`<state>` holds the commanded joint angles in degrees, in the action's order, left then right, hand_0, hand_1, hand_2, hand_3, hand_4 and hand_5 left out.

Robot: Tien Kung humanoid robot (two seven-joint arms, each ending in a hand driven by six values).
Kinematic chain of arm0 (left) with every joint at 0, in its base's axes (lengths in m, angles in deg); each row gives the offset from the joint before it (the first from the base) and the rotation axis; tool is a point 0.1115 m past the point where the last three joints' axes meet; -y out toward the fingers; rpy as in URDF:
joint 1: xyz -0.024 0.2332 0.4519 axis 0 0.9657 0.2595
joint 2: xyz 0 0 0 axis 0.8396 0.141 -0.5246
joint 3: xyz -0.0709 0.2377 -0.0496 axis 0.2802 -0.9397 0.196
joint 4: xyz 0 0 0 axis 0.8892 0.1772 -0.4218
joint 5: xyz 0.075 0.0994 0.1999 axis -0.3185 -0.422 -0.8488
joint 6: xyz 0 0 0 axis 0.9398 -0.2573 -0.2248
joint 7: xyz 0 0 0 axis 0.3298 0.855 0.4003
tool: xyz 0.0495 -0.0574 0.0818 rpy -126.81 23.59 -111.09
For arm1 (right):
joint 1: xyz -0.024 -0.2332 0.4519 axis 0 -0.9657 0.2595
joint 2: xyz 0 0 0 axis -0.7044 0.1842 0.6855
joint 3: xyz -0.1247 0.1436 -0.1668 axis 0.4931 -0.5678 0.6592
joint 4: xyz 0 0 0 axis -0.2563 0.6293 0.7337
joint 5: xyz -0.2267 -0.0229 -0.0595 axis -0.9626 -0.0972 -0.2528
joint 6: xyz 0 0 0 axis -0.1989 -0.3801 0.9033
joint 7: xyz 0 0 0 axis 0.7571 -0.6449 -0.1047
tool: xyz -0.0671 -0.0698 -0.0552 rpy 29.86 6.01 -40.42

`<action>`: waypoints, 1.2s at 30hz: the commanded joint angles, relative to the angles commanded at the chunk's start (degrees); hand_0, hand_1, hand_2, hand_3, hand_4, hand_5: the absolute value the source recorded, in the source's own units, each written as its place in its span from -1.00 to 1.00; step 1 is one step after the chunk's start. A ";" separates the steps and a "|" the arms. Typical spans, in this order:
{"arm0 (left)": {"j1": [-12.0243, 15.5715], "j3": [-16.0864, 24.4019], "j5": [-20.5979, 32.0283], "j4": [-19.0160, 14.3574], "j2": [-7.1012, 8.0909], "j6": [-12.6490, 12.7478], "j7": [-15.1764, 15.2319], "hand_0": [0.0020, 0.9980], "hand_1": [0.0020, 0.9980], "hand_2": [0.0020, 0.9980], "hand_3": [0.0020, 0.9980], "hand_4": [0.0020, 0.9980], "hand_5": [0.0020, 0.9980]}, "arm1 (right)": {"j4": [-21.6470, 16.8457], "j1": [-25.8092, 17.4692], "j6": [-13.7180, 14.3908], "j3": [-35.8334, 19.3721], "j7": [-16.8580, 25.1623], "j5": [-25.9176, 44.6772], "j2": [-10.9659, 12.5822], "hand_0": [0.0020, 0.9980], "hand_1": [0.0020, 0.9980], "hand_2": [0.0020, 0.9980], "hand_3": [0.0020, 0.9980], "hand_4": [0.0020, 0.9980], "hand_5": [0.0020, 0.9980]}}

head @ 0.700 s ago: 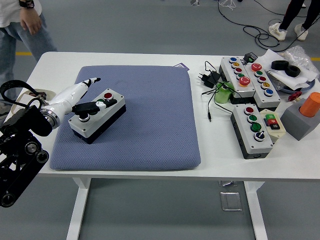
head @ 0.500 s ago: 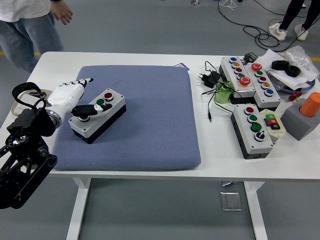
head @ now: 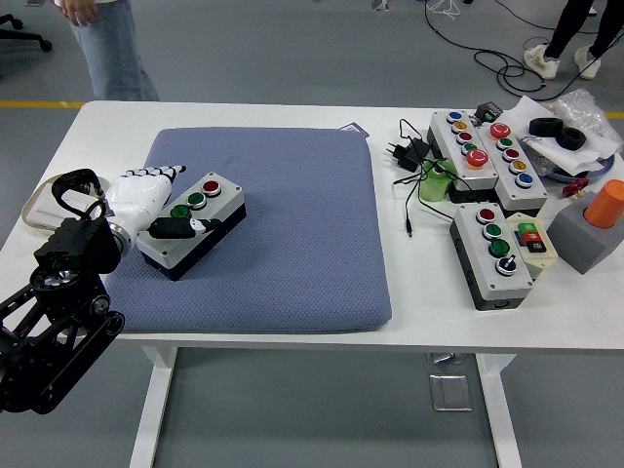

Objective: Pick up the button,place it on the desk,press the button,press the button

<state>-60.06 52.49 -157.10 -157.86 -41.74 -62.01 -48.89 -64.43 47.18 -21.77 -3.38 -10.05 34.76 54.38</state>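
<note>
The button box (head: 192,224) lies on the blue mat (head: 283,234) toward the counter's (head: 419,292) left edge, its red and green buttons facing up. The left hand (head: 146,200) sits against the box's left side, white fingers (head: 166,173) loosely spread along the mat, black thumb laid over the box's near end; it grips nothing. A person stands beyond the counter's far left corner.

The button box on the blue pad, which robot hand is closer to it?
Left. The left hand rests against the button box, thumb over its top; the right hand is out of view.
</note>
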 joint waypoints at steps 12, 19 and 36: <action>-1.09 -1.45 -0.66 3.40 -1.01 -1.03 -0.84 0.56 0.84 1.00 1.00 1.00 0.78 | 0.00 -0.09 0.08 -0.03 0.00 -0.04 -0.02 0.26 0.02 0.11 0.17 -0.47 -0.95; -1.32 -1.80 -0.66 4.00 -1.18 -2.12 0.45 0.45 0.68 0.82 1.00 1.00 0.11 | 0.00 -0.51 0.19 -0.30 0.01 -0.34 -0.06 0.26 0.01 0.11 0.17 -0.47 -0.95; -1.49 -1.82 -0.66 6.11 -1.55 0.25 2.76 0.13 0.40 0.52 0.90 0.67 -0.50 | 0.00 -1.01 0.29 -0.38 -0.08 -1.08 0.11 0.26 0.01 0.10 0.17 -0.46 -0.96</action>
<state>-61.55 50.67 -157.76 -151.75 -43.29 -61.75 -46.13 -64.43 46.17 -21.48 -3.76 -10.13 33.68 54.49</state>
